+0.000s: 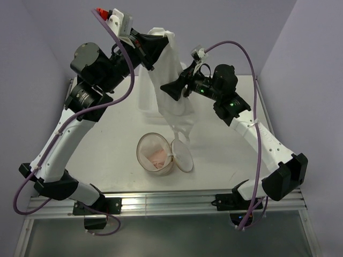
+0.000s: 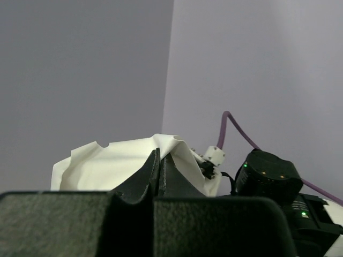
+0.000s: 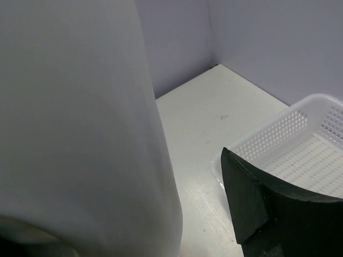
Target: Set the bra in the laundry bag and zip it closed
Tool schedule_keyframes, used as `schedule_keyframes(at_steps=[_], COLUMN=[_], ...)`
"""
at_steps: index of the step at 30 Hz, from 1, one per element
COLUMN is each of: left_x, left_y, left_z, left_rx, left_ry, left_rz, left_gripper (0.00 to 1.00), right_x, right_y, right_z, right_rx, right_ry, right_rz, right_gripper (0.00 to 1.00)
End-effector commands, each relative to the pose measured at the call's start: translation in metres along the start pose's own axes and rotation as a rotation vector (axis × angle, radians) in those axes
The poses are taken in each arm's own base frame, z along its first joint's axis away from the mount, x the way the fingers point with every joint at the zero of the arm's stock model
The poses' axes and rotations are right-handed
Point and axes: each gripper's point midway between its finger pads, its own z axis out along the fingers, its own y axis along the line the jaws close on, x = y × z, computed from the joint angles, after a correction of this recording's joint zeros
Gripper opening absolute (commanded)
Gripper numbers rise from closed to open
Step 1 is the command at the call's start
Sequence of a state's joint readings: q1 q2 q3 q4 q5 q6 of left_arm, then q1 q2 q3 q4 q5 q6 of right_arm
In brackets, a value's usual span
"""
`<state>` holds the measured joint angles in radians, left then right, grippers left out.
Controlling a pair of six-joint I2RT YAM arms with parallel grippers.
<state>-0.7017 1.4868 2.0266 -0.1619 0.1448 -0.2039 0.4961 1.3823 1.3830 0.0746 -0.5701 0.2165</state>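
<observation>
My left gripper [image 1: 155, 40] is raised high at the back and is shut on the top edge of the white bra [image 1: 167, 80], which hangs down long toward the table. In the left wrist view the jaws [image 2: 158, 159] pinch the white fabric [image 2: 107, 163]. My right gripper [image 1: 173, 89] is beside the hanging bra at mid height. In the right wrist view the bra [image 3: 80, 118] fills the left side and hides one finger. The other finger [image 3: 252, 203] stands apart from the cloth, so this gripper is open. The peach mesh laundry bag [image 1: 155, 154] stands open below, its round lid [image 1: 183, 156] flapped to the right.
A white perforated plastic basket [image 1: 146, 99] stands behind the hanging bra, and it also shows in the right wrist view [image 3: 300, 134]. Purple-grey walls close the table [image 1: 107, 150] at the back and both sides. Purple cables arc over both arms.
</observation>
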Motion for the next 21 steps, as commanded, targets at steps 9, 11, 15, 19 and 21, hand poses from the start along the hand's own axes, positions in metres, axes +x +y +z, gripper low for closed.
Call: schedule_keyframes(at_steps=[9, 11, 15, 19, 21], left_x=[-0.029, -0.027, -0.013, -0.007, -0.003], left_y=[-0.032, -0.029, -0.028, -0.026, -0.029], left_z=[-0.026, -0.025, -0.023, -0.022, -0.022], left_rx=[0.044, 0.026, 0.022, 0.013, 0.025], left_ry=[-0.067, -0.064, -0.032, -0.023, -0.012], left_rz=[-0.008, 0.000, -0.004, -0.003, -0.008], left_gripper=[0.00, 0.00, 0.00, 0.00, 0.00], right_x=[-0.041, -0.053, -0.066, -0.077, -0.080], right_y=[0.041, 0.045, 0.054, 0.055, 0.055], right_z=[-0.019, -0.022, -0.025, -0.029, -0.028], right_rx=[-0.099, -0.102, -0.127, -0.104, -0.102], right_ry=[-0.144, -0.167, -0.170, -0.194, -0.197], right_rz=[0.011, -0.015, -0.034, -0.067, -0.076], right_gripper=[0.80, 0.84, 0.84, 0.85, 0.85])
